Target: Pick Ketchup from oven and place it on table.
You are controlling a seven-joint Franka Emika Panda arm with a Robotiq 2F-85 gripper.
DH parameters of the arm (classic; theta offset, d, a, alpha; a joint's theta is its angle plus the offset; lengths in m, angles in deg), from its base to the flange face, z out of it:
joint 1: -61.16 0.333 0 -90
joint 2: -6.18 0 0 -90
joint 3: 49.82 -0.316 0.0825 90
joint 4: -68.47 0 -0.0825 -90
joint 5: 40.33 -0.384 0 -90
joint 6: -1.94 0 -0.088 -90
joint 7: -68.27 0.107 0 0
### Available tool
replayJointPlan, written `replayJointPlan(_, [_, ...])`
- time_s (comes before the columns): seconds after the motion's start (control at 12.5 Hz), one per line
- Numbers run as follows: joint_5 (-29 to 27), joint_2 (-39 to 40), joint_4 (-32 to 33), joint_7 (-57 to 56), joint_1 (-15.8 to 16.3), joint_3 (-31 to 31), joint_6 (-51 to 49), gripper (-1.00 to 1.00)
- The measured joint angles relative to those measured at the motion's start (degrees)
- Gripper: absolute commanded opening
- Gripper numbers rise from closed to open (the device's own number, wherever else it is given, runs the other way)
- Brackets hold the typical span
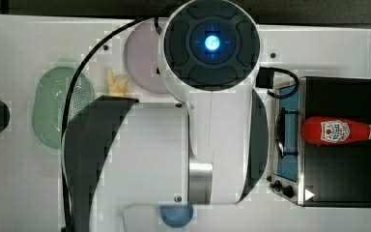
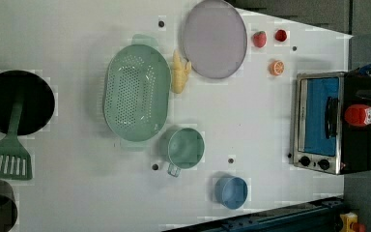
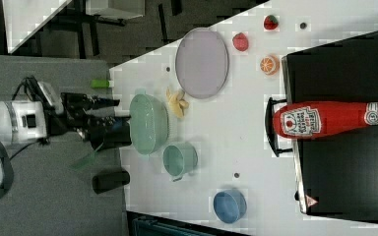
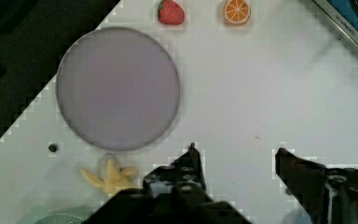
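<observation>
Wrist view shows the gripper (image 4: 237, 156) with its two dark fingers spread wide, nothing between them, hanging above bare white table (image 4: 261, 93). Beyond its fingertips lie a lilac plate (image 4: 118, 88), a peeled banana (image 4: 108, 176), a strawberry (image 4: 170, 12) and an orange half (image 4: 236, 11).

The table is a large white slab with small dark screw holes; dark floor surrounds it in the right view.

The Ketchup (image 3: 325, 119) lies on its side on the black top of the oven (image 3: 349, 172), near the front edge above the door handle, well apart from the gripper. In the left view the oven's blue glass door is closed.

In the left view, a green colander (image 2: 136, 93), a green mug (image 2: 185, 148), a blue bowl (image 2: 232, 192) and a black pan (image 2: 17, 102) show nothing inside them; a green spatula (image 2: 8, 154) rests across the pan's rim.
</observation>
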Motion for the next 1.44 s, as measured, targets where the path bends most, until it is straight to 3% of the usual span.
replayJointPlan(0.24, [-0.15, -14.54, 13.88, 0.45, -0.49, 2.03, -11.43, 0.99])
replayJointPlan(0.56, [0.3, -19.73, 9.46, 0.39, -1.89, 3.48, -9.07, 1.0])
replayJointPlan(0.96, [0.71, -15.91, 8.95, 0.5, -3.2, 9.71, -4.32, 1.0])
replayJointPlan(1.44, [0.12, 0.08, 10.46, 0.64, -6.07, 22.49, 8.5, 1.0])
